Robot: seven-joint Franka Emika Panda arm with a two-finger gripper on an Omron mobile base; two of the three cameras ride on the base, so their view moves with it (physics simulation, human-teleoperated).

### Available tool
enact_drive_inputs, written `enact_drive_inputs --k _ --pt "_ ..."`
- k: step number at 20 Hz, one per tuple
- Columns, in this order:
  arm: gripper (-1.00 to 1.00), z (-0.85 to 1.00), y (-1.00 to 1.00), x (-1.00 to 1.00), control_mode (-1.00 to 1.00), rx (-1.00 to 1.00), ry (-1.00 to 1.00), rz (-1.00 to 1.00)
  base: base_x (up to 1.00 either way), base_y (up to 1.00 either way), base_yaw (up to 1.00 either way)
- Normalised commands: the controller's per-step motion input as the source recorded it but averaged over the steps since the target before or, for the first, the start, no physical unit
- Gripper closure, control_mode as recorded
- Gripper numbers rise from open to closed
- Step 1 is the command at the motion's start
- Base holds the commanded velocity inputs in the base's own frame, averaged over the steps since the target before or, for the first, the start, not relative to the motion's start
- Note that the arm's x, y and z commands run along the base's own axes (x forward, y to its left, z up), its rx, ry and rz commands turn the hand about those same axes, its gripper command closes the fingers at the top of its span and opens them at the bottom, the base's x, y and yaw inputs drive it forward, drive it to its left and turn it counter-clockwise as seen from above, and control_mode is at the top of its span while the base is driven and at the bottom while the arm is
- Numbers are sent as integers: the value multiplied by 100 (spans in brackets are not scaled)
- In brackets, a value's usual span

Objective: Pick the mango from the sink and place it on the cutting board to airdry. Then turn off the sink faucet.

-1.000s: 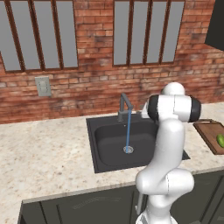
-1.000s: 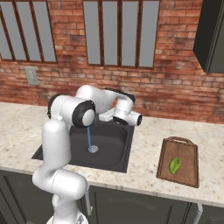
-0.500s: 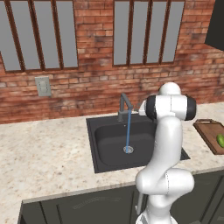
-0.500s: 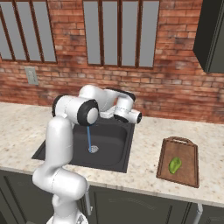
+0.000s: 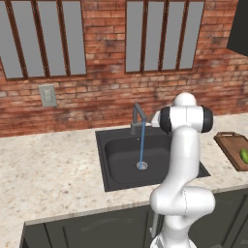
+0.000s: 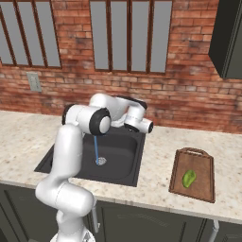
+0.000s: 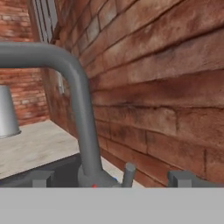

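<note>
The yellow-green mango (image 6: 189, 178) lies on the reddish-brown cutting board (image 6: 204, 186), right of the sink (image 6: 123, 158); it also peeks in at the mango (image 5: 244, 155) on the cutting board (image 5: 228, 145). Water runs from the sink faucet (image 5: 137, 116) into the dark sink (image 5: 121, 155). My gripper (image 6: 147, 126) hangs at the sink's back rim by the wall. In the hand view the gripper (image 7: 112, 179) is open, its fingertips (image 7: 41, 178) wide apart either side of the faucet (image 7: 83, 118) base and its small lever (image 7: 128, 173).
A brick wall with windows stands right behind the faucet. A wall switch plate (image 5: 47, 95) sits to the left. Speckled counter (image 5: 53, 169) stretches left of the sink, and a dark wall cabinet (image 6: 229, 38) hangs upper right above the board.
My hand has shifted only slightly near the faucet at the back of the sink. The water keeps running and the mango stays on the board.
</note>
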Motion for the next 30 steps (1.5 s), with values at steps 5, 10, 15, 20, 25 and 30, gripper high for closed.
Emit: enact_drive_inputs --k 5,10,15,20,25,30 --pt "-100 -17 0 23 -100 2 0 0 0 0 0" --pt "-100 -18 0 18 -100 1 0 0 0 0 0" --pt "-100 -10 0 22 -100 0 0 0 0 0 0" --pt "-100 0 11 27 -100 0 0 0 0 0 0" --pt "-100 0 29 24 -100 0 0 0 0 0 0" --pt "-100 7 43 29 -100 0 0 3 0 0 0"
